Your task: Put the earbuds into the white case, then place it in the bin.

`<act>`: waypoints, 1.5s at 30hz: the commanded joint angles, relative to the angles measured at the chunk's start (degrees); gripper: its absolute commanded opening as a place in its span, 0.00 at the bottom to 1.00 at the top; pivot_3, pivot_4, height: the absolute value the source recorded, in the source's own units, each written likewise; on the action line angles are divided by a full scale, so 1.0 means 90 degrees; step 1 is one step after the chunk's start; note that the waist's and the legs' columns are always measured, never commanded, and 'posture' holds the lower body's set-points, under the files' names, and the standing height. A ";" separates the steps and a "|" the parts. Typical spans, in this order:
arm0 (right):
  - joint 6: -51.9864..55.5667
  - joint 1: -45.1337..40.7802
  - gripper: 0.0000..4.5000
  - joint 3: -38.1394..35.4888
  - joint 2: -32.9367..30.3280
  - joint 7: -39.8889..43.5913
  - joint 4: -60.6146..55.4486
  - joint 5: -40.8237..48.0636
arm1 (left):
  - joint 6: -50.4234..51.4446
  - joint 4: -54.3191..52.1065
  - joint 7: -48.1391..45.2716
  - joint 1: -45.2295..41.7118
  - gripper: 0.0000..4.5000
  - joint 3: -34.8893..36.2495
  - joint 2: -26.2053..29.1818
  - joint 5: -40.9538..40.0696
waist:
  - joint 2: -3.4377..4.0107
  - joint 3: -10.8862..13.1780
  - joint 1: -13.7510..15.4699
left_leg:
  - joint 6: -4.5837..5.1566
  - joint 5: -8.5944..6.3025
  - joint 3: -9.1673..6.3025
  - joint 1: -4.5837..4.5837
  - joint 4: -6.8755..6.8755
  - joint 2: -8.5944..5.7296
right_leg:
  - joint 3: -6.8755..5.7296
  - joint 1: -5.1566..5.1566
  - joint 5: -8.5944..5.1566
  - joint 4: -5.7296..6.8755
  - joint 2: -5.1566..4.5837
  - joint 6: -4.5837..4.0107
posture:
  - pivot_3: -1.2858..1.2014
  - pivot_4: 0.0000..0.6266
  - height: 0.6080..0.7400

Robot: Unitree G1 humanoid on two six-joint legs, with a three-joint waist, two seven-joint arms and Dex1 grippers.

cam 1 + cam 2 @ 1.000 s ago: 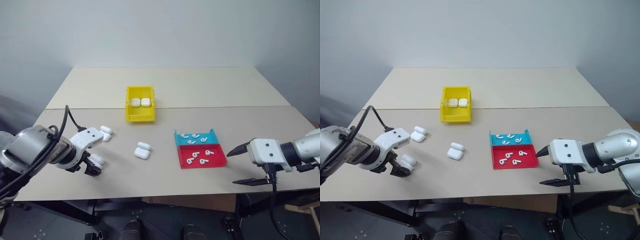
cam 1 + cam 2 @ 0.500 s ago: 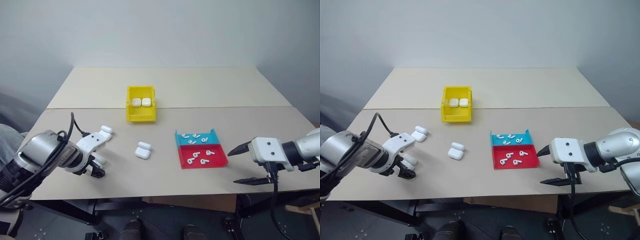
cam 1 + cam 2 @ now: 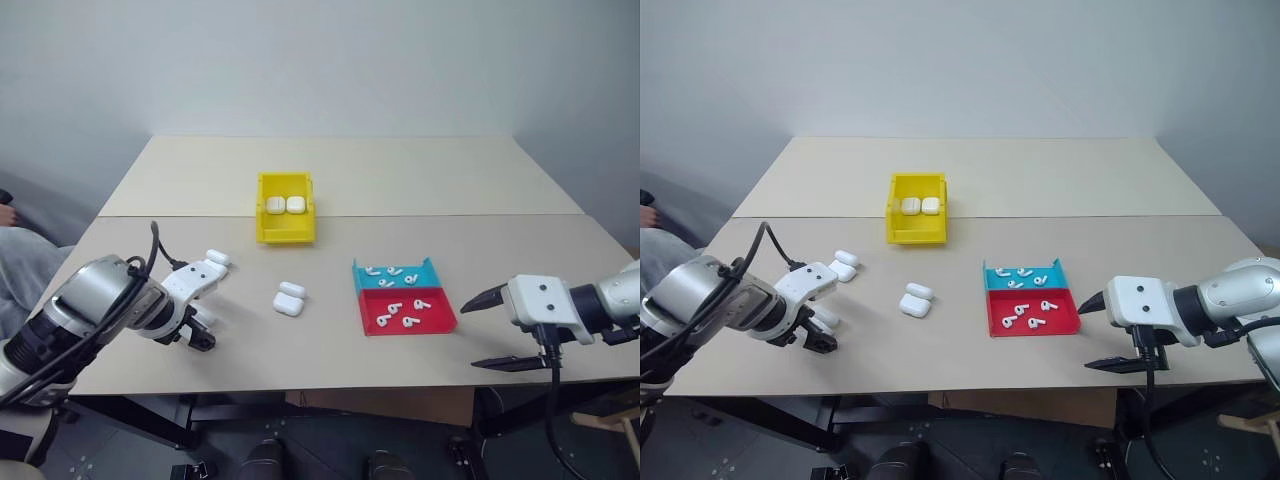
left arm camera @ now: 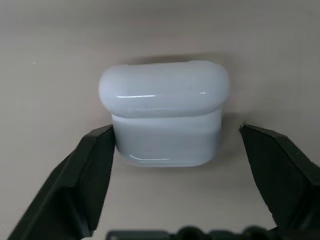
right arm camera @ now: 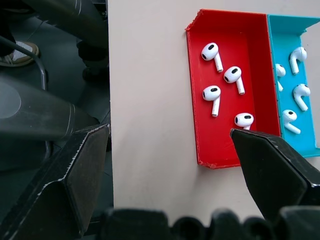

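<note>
Arms sit low at both front corners of the table. The left arm reaches down steeply toward the near left edge, and its left gripper straddles a white case lying on the tabletop. One finger touches the case's side while the other stands a little clear, so the jaws are partly apart and not yet clamped. The case lies with its long axis across the gap between the fingers (lid shut, its seam running along that axis). Over the table's front right part, the right gripper hangs with its fingers wide apart, holding nothing and angled toward the red tray. Earbuds lie loose in that tray and in the teal tray beside it. Farther back stands the yellow bin, with two cases inside.
</note>
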 commanded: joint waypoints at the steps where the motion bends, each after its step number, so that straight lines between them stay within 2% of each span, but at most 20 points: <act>1: 0.0030 -0.0022 1.00 -0.0271 -0.0104 -0.0047 -0.0102 0.0050 | 0.0018 -0.0032 -0.0025 -0.0092 0.66 -0.0075 0.0116 0.0060 | 0.0000 0.0000 -0.0010 | 0.0000 0.0000 0.0000 0.0000 0.0000 0.0000 | 0.0000 0.0000 0.0001 0.0000 0.0000 -0.0001 | 0.52 0.24 1.00; 2: 0.0024 -0.0025 1.00 -0.0262 -0.0099 -0.0050 -0.0098 0.0045 | 0.0018 -0.0042 -0.0031 -0.0092 0.61 -0.0082 0.0138 0.0063 | 0.0000 0.0000 -0.0010 | 0.0000 0.0000 0.0000 0.0000 0.0000 0.0000 | 0.0000 0.0000 0.0002 0.0000 0.0000 -0.0002 | 0.52 0.24 1.00; 8: -0.0030 -0.0115 1.00 -0.0201 -0.0071 -0.0069 -0.0020 0.0005 | 0.0017 -0.0390 0.0002 -0.0117 0.61 0.0175 0.0349 0.0085 | -0.0003 0.0002 -0.0024 | 0.0001 0.0001 0.0000 -0.0002 -0.0001 0.0000 | 0.0001 -0.0003 0.0007 0.0000 0.0000 0.0001 | 0.52 0.24 1.00; 11: -0.0052 -0.0167 1.00 -0.0226 -0.0113 -0.0038 -0.0011 0.0005 | 0.0018 -0.0892 -0.0216 -0.0192 0.61 0.0465 0.0666 -0.0211 | -0.0009 0.0005 -0.0026 | 0.0002 0.0001 0.0000 -0.0008 -0.0001 0.0000 | 0.0002 -0.0007 0.0007 -0.0001 0.0000 0.0001 | 0.52 0.24 1.00; 16: -0.0026 -0.0350 1.00 -0.0312 -0.0236 0.0090 0.0012 0.0081 | -0.0091 -0.2001 -0.0759 0.0198 0.61 0.1683 0.0882 -0.0863 | -0.0009 0.0006 -0.0023 | 0.0001 0.0001 0.0000 -0.0026 -0.0002 0.0000 | 0.0000 -0.0019 0.0007 -0.0007 0.0000 0.0003 | 0.52 0.24 1.00; 20: 0.0124 -0.0801 1.00 -0.0088 -0.0320 0.0214 0.0108 0.0121 | -0.1296 -0.2786 -0.0923 0.1263 0.61 0.2528 0.0802 -0.0868 | -0.0009 0.0006 -0.0052 | 0.0001 0.0001 0.0002 -0.0024 -0.0005 0.0002 | 0.0003 -0.0018 0.0008 -0.0014 -0.0001 0.0001 | 0.52 0.24 1.00; 22: 0.0243 -0.1159 1.00 0.0152 -0.0355 0.0393 0.0201 0.0129 | -0.2550 -0.2932 -0.0972 0.1953 0.61 0.2756 0.0553 -0.0500 | -0.0007 0.0005 -0.0059 | 0.0001 0.0001 0.0003 -0.0023 -0.0004 0.0005 | 0.0000 -0.0017 0.0010 -0.0012 0.0000 -0.0003 | 0.52 0.24 1.00; 24: 0.0226 -0.1465 1.00 0.0393 -0.0367 0.0616 0.0283 0.0068 | -0.2827 -0.2876 -0.0988 0.2184 0.61 0.2800 0.0381 -0.0499 | -0.0012 0.0008 -0.0058 | 0.0000 0.0000 0.0006 -0.0012 -0.0004 0.0005 | 0.0002 -0.0011 0.0014 -0.0013 0.0000 -0.0009 | 0.52 0.24 1.00; 27: 0.0155 -0.1985 1.00 0.0865 -0.0267 0.0791 0.0390 -0.0197 | -0.5017 -0.2631 -0.1013 0.3013 0.61 0.3194 -0.0664 -0.0037 | -0.0009 0.0007 -0.0059 | -0.0003 -0.0002 0.0014 -0.0001 -0.0003 0.0008 | 0.0002 -0.0009 0.0016 -0.0021 -0.0003 -0.0013 | 0.52 0.24 1.00; 29: 0.0142 -0.2295 1.00 0.1225 -0.0209 0.0904 0.0408 -0.0440 | -0.6650 -0.2278 -0.1255 0.3448 0.61 0.3242 -0.1501 0.0245 | -0.0011 0.0006 -0.0058 | -0.0004 -0.0003 0.0027 0.0006 -0.0003 0.0007 | 0.0006 -0.0012 0.0018 -0.0029 -0.0013 -0.0015 | 0.52 0.24 1.00; 31: 0.0149 -0.2523 1.00 0.1502 -0.0144 0.0944 0.0443 -0.0667 | -0.7838 -0.1956 -0.1522 0.3705 0.61 0.3174 -0.2069 0.0496 | -0.0014 0.0006 -0.0057 | -0.0004 -0.0002 0.0038 0.0002 -0.0002 0.0008 | 0.0009 -0.0007 0.0031 -0.0038 -0.0015 -0.0025 | 0.52 0.24 1.00; 37: 0.0618 -0.3388 1.00 0.2480 0.0239 0.1093 0.0529 -0.1439 | -0.9445 -0.1268 -0.1611 0.4178 0.61 0.2933 -0.3319 0.0734 | -0.0012 0.0003 -0.0069 | -0.0002 -0.0001 0.0048 -0.0001 -0.0005 0.0011 | 0.0014 -0.0015 0.0041 -0.0031 -0.0013 -0.0019 | 0.52 0.24 1.00; 40: 0.0893 -0.3764 1.00 0.2892 0.0543 0.1119 0.0645 -0.1774 | -0.9961 -0.0874 -0.2027 0.4241 0.61 0.2828 -0.3521 0.0716 | -0.0012 0.0003 -0.0083 | 0.0000 0.0000 0.0048 0.0000 -0.0004 0.0015 | 0.0014 -0.0017 0.0045 -0.0023 -0.0007 -0.0010 | 0.52 0.24 1.00; 45: 0.1248 -0.4128 1.00 0.3365 0.0990 0.1081 0.0809 -0.2201 | -1.0332 -0.0494 -0.2508 0.4236 0.61 0.2744 -0.3525 0.0645 | -0.0011 0.0003 -0.0089 | -0.0001 -0.0001 0.0049 0.0000 -0.0002 0.0015 | 0.0015 -0.0017 0.0045 -0.0025 -0.0007 -0.0009 | 0.52 0.24 1.00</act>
